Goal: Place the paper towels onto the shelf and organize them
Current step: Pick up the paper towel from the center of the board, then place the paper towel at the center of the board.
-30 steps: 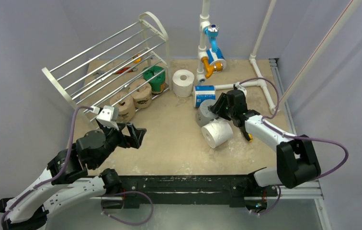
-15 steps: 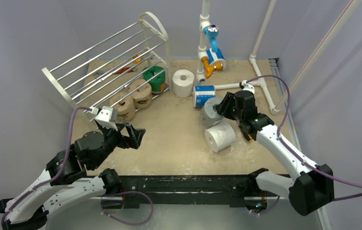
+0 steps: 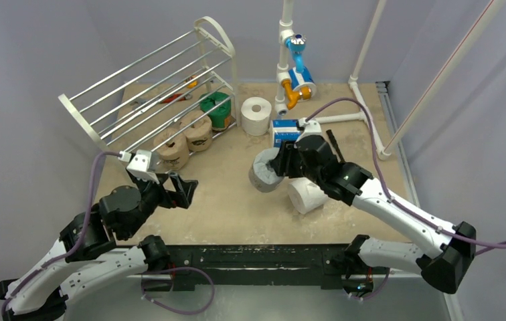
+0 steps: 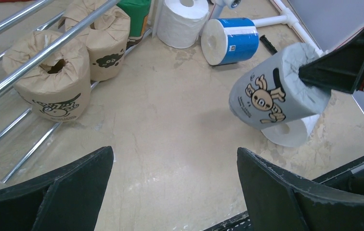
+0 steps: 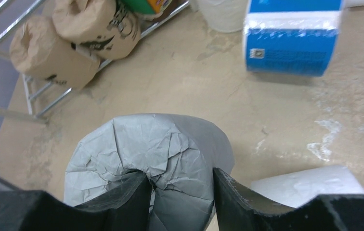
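Tan and scuffed with white marks, the table (image 3: 237, 207) has paper rolls dotted about on it. The right gripper (image 5: 180, 182) pinches the grey roll (image 4: 271, 96) at its end, one finger in the hole and one outside. It holds the roll tilted in the air over the middle of the table, well above it and to the left of a lying white roll (image 3: 307, 194). It should probably keep that pinch tight and carry the roll left to the shelf (image 3: 78, 117). It needs to stay clear of the thin rods and set the roll hole-up beside the tan rolls (image 3: 173, 150) and the green roll (image 3: 215, 109) on the bottom row. The left gripper (image 4: 175, 192) is wide open and holds nothing. It waits near the shelf and could help. Plain grey walls (image 3: 36, 53) stand all round, and a white pipe frame (image 3: 369, 41) rises at the back.
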